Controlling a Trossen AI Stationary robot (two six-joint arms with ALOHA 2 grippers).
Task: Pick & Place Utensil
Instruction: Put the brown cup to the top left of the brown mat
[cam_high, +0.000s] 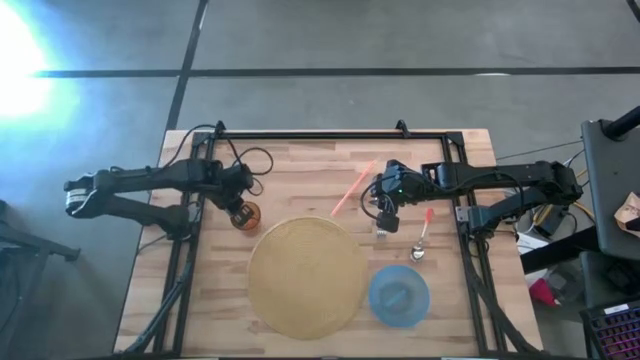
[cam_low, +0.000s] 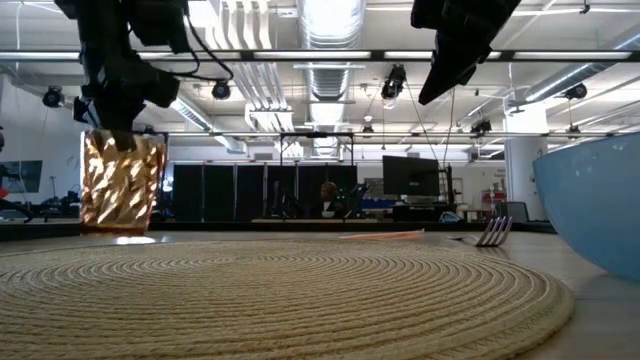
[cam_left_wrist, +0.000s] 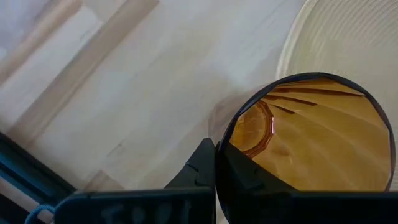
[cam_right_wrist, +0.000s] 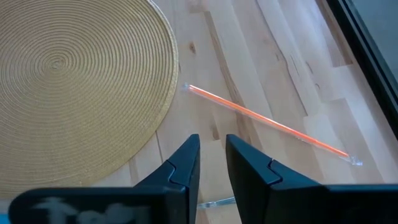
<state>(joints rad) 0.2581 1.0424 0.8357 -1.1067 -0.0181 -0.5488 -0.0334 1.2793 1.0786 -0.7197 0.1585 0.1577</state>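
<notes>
Just beyond the round woven placemat (cam_high: 306, 277), the right end effector (cam_high: 385, 212) hangs with fingers narrowly apart and empty, the fork (cam_high: 382, 236) lying right below it and an orange straw (cam_high: 354, 187) nearby. Descending off-line, it could nudge the fork aside. The left end effector (cam_high: 236, 203), clamped on an amber glass (cam_high: 245, 215) beside the placemat, risks tipping it.

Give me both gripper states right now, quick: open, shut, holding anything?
Left gripper: shut on the rim of the amber cup, beside the woven mat.
Right gripper: slightly open, empty, above the table near the orange straw.
</notes>
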